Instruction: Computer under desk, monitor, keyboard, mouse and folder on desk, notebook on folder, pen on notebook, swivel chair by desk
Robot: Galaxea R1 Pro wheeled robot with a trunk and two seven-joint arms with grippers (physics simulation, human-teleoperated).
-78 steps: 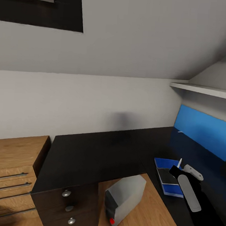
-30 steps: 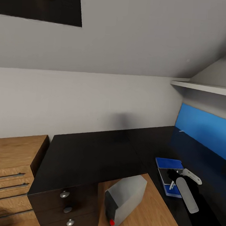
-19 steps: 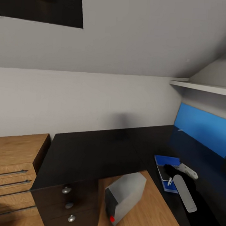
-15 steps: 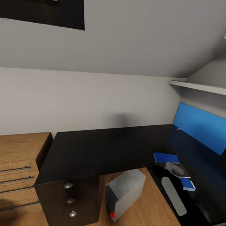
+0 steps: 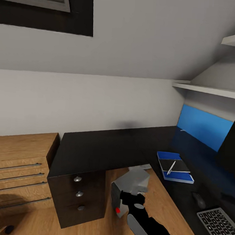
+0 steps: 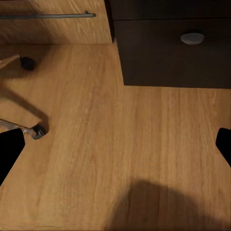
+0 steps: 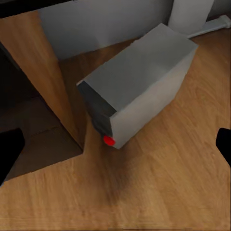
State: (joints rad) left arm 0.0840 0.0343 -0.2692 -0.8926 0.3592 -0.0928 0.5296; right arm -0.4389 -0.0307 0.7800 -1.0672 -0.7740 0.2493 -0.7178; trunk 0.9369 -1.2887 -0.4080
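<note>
Pen point(image 5: 171, 167) atop notebook point(image 5: 173, 166) on folder point(image 5: 174, 166), right of frame; computer point(image 5: 130, 188) under desk point(image 5: 104, 149), lower centre

pen point(image 5: 171, 167) on notebook point(image 5: 173, 166) on folder point(image 5: 175, 161), desk point(image 5: 104, 151); mouse point(image 5: 198, 199) seemingly beside keyboard point(image 5: 219, 225).

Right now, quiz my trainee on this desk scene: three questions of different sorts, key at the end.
1. True or false: the pen lies on the notebook, which lies on the folder.
2. Multiple choice: where does the computer stand? A) on the desk B) on the floor, partly under the desk's edge, by the drawers C) on the wall shelf
3. Fill in: at the head view's lower right, the ___ lies on the desk just beside the mouse.

Key: 1 true; 2 B; 3 keyboard.
</note>
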